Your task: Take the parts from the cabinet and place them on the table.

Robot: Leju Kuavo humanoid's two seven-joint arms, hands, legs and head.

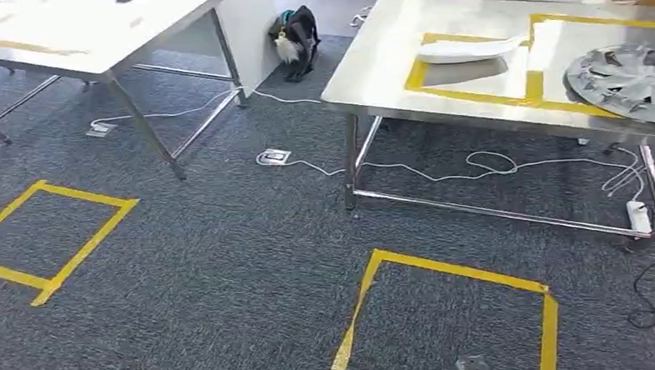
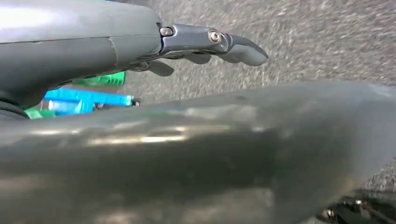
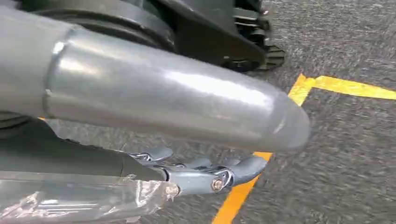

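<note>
- Looking down through the head view, I see no cabinet, so I cannot say which way the remaining parts lie from either hand; that bearing is what my next move turns on.
- Ahead and to the right stands the steel desk [image 1: 385,61] with yellow tape outlines on its top; a pale, long, curved part [image 1: 468,49] lies inside one outline, its long axis running roughly across my view.
- At the desk's right end a round grey wheel-cover-like part [image 1: 628,80] is cut off by the frame edge.
- A second desk [image 1: 92,37] stands to the upper left, and yellow floor squares [image 1: 444,267] mark the carpet between me and the steel desk, which I judge nearer my right arm.
- Through the left wrist view, my left hand [image 2: 210,44] hangs over carpet, fingers stretched out, slightly apart, holding nothing; a blurred grey body part hides much below it, and I cannot identify the blue and green objects [image 2: 88,100] behind.
- Through the right wrist view, my right hand [image 3: 210,172] hangs above yellow tape [image 3: 243,191], fingers loosely extended and empty; its thumb covers much of the frame.
</note>
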